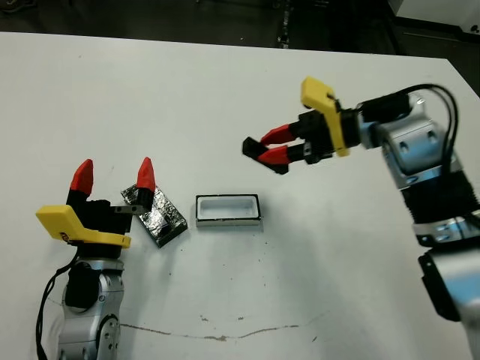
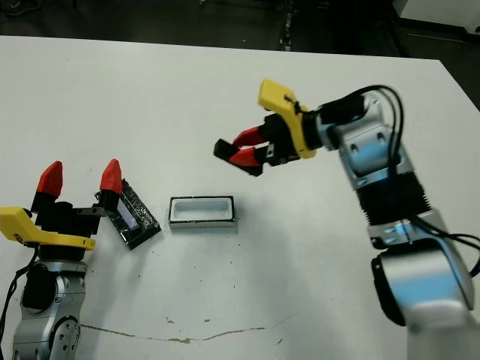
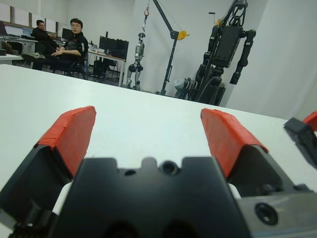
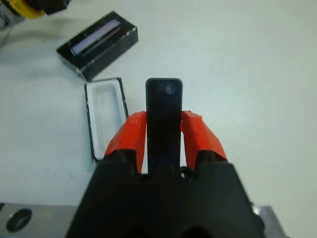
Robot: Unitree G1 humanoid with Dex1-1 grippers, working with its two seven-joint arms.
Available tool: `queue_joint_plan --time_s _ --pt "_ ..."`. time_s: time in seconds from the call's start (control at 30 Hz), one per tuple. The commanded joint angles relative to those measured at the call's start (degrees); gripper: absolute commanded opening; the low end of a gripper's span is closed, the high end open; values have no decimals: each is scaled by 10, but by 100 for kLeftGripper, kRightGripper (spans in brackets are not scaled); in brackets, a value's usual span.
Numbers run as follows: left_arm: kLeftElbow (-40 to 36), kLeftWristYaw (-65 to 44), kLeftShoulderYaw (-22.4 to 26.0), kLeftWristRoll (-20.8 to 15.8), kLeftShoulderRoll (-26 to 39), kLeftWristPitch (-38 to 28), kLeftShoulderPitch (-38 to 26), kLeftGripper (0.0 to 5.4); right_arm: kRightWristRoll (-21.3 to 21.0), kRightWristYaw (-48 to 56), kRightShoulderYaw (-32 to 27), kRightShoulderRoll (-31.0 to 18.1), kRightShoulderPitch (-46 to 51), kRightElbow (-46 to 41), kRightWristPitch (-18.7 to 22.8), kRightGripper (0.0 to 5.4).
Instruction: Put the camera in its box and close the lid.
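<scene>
The right gripper point(image 1: 271, 148) hung above the white table point(image 1: 225, 82), its red fingers clamped on the black camera point(image 4: 164, 106); the open box point(image 1: 228, 210) sat below and nearer the robot; the foil lid point(image 1: 159, 213) lay just beside the box; the left gripper point(image 1: 112, 175) rested by the lid, fingers spread wide.

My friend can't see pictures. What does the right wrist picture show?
The right gripper is shut on the camera, a slim black bar sticking out from between its two red fingers above a white table. Below and beyond it sit the open, empty box and the black lid, lying apart.
</scene>
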Motion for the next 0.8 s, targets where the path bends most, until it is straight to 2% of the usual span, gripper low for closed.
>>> queue_joint_plan --time_s 0.03,0.17,0.33,0.47,0.8 --pt "-3 5 1 4 1 6 6 540 6 -22 11 9 11 -28 33 170" --pt "-2 3 3 2 4 7 5 540 8 -33 27 14 10 -50 61 170" --pt "-1 -2 3 0 7 8 2 540 7 -37 49 17 12 -56 62 170" --pt "-1 1 3 4 6 6 1 540 6 -32 69 14 1 -65 82 170" --pt "-2 1 2 -3 2 11 2 540 12 -13 87 19 -18 -52 82 170"
